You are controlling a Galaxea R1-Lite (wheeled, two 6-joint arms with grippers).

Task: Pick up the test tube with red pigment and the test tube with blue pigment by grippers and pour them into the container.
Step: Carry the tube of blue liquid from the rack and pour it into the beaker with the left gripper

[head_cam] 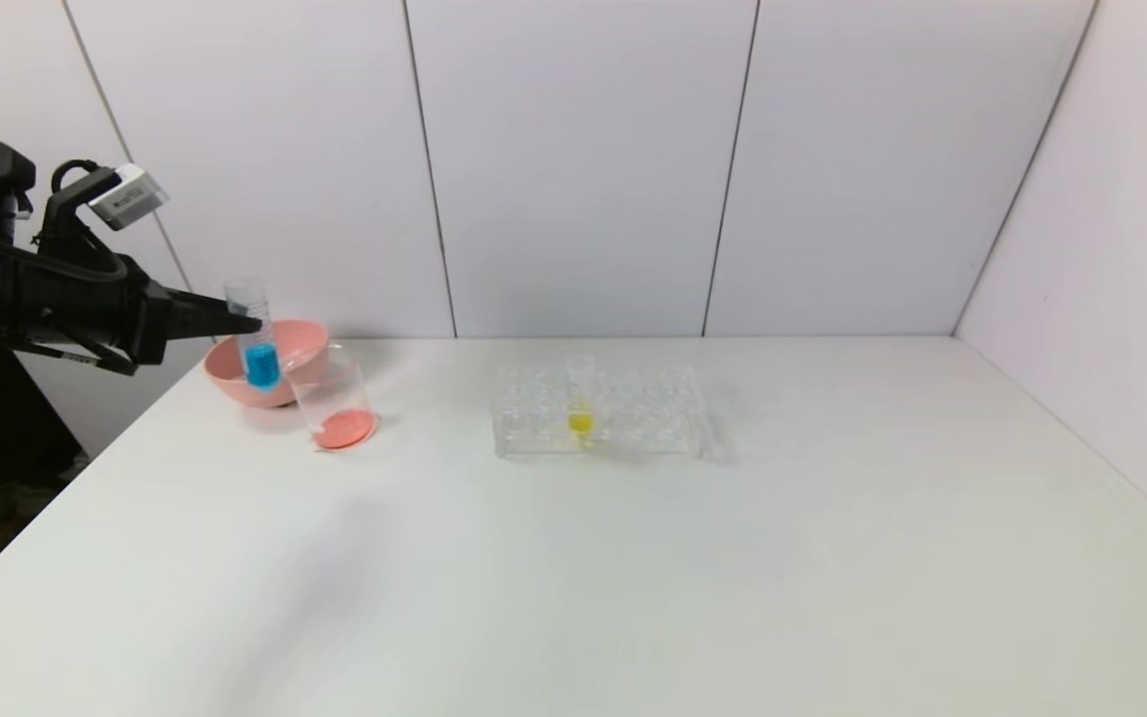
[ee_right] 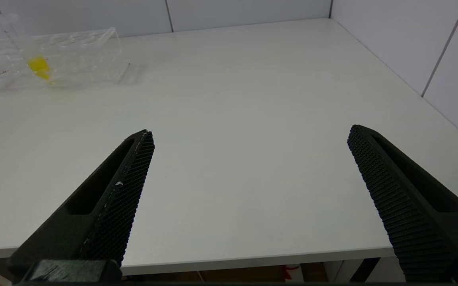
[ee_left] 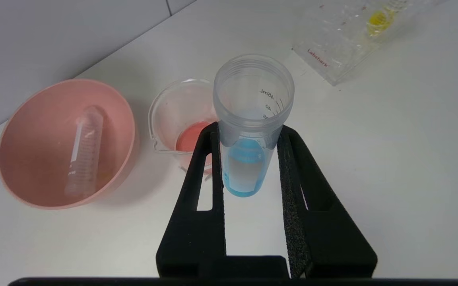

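My left gripper (head_cam: 253,324) is shut on the test tube with blue pigment (head_cam: 260,363), holding it upright by its upper part at the table's far left. In the left wrist view the tube (ee_left: 249,119) stands between the black fingers (ee_left: 207,167), with blue liquid at its round tip. It hangs well above the table, beside the container (head_cam: 335,398), a clear beaker (ee_left: 181,115) with red liquid in its bottom. No tube with red pigment is in view. My right gripper (ee_right: 251,133) is open and holds nothing, low over the table's near edge.
A pink bowl (head_cam: 225,373) stands behind the beaker, and an empty clear tube (ee_left: 84,151) lies in it. A clear tube rack (head_cam: 633,428) sits mid-table with a yellow-liquid tube (head_cam: 580,398) standing in it. White wall panels close off the table's back and right sides.
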